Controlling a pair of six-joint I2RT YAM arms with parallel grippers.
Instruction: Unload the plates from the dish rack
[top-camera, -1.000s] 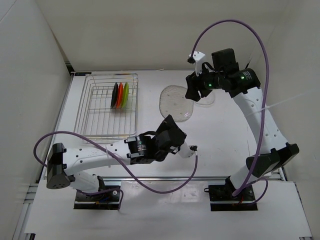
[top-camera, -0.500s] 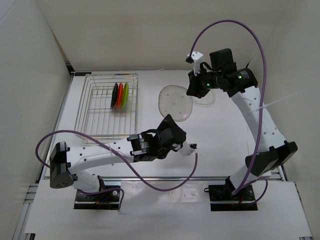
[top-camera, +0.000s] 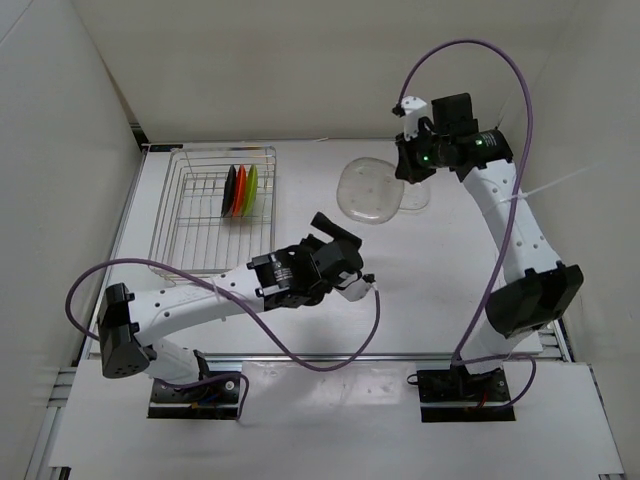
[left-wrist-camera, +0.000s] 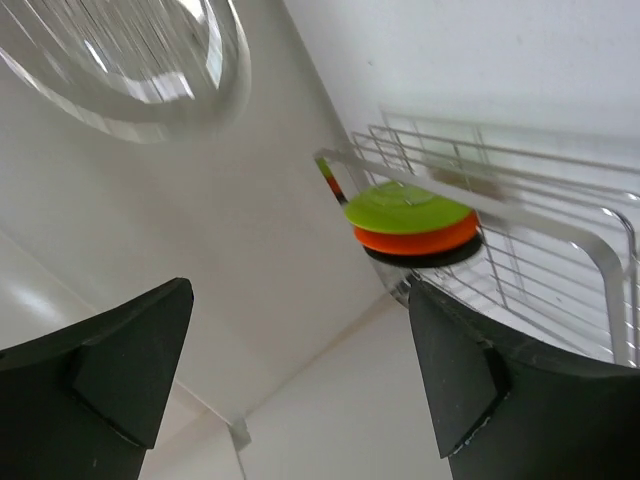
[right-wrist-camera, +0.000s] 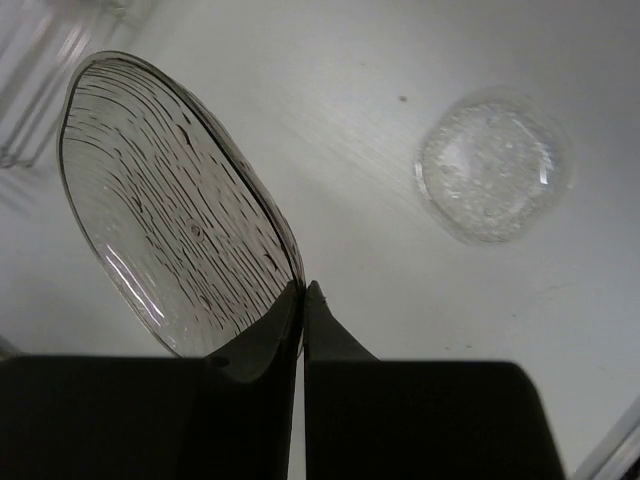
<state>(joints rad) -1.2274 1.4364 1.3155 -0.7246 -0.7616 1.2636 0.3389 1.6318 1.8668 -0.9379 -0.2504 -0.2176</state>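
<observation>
My right gripper (top-camera: 404, 172) is shut on the rim of a clear glassy plate (top-camera: 371, 190), which hangs tilted above the table. The right wrist view shows its fingertips (right-wrist-camera: 303, 292) pinching the edge of that plate (right-wrist-camera: 170, 210). My left gripper (top-camera: 338, 232) is open and holds nothing, just below and left of the plate. Between its spread fingers (left-wrist-camera: 130, 360) I see white wall and the dish rack, with the clear plate (left-wrist-camera: 130, 70) above. The dish rack (top-camera: 215, 212) holds black, red-orange and lime green plates (top-camera: 240, 190) on edge, the green plate (left-wrist-camera: 408, 210) nearest the camera.
A second clear round dish (top-camera: 413, 196) lies flat on the table under the right gripper, and it shows in the right wrist view as the clear dish (right-wrist-camera: 493, 165). White walls close in the table at the back and left. The rack's wire rim (left-wrist-camera: 560, 230) is left of my left gripper.
The right gripper shut on the clear plate's rim and carried it up and to the right. The left gripper opened, let go of the plate and drew back to the left.
</observation>
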